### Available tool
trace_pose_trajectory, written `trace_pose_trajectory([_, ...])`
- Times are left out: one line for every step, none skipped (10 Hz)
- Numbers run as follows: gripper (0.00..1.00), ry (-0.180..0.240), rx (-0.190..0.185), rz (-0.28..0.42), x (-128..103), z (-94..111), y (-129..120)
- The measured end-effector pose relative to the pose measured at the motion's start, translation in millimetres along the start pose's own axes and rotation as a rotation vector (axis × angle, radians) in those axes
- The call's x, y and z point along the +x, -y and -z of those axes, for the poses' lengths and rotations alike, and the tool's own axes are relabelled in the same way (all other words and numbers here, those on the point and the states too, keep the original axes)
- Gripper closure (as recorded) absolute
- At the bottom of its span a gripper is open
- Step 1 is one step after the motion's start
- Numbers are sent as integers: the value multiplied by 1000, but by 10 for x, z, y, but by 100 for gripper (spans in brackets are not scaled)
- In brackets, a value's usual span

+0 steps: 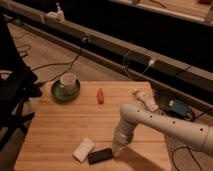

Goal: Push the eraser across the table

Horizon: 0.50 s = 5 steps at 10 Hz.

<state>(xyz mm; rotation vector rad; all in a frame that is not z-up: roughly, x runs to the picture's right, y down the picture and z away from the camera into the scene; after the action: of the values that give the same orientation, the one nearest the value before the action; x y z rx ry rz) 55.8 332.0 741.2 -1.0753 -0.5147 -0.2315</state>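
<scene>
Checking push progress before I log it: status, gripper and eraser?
Gripper down at the table's near edge, against the flat black rectangular eraser's right end. Whitish-beige rectangular block sits just left of eraser, in the push path.

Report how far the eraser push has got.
Done: the gripper is down at the eraser's right end, near the table's front edge. In hand: pushing it leftward; it now nearly meets the whitish block. Left: the stretch to the left edge.

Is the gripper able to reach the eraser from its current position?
Probably yes: the gripper is down at the eraser's right end on the table, with nothing between them.
</scene>
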Motion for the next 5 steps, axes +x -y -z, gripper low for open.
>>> trace_pose_trajectory([100, 3, -15, 22, -65, -20, 10])
trace_pose_trajectory([100, 6, -26, 39, -121, -39, 18])
trace_pose_trajectory([100, 11, -33, 58, -194, -54, 27])
trace_pose_trajectory([100, 17, -37, 81, -279, -59, 36])
trace_pose_trajectory([100, 24, -45, 111, -384, -76, 40])
